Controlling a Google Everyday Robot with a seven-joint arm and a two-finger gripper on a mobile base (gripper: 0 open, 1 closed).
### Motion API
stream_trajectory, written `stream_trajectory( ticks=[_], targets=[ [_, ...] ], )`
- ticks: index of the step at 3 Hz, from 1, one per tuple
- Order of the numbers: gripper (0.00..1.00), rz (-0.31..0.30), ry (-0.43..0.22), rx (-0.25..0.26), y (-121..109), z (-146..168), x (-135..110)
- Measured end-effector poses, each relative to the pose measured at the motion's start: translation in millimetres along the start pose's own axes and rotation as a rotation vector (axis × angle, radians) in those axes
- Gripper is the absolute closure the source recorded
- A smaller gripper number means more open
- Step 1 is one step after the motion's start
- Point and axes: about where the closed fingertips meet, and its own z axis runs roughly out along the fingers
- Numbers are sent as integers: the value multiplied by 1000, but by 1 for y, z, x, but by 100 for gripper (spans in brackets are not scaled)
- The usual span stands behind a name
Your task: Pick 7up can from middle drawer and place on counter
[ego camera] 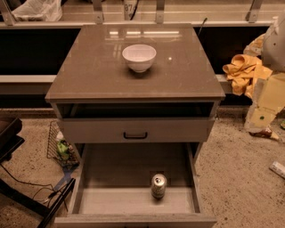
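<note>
Desk (89, 67) top: glossy grey-brown, white light streaks upper centre. Bowl (139, 57) on it: plain white. Closed drawer front (178, 130) mid-frame: pale grey, small black handle (135, 135). Middle drawer (116, 200), lower centre: grey walls, paler flat floor. 7up can (158, 185): white-silver, green markings, shiny metal top. Floor (240, 178): speckled beige. Cloth (242, 71) upper right: yellow. Bag (35, 9) upper left: whitish. Wire basket (55, 144) at left: dark mesh, something green inside. Black frame (58, 205) lower left. Tool: at the right edge, pale cream-white.
</note>
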Motion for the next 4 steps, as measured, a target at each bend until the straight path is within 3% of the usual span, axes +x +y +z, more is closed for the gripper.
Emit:
stream_trajectory(
  ticks=[1,2,3,4],
  targets=[
    [0,0,0,0,0,0,0],
    [0,21,-69,-20,5,19,3],
    [0,38,-200,-59,28,63,14],
    [0,90,-381,-104,64,135,34]
  ],
)
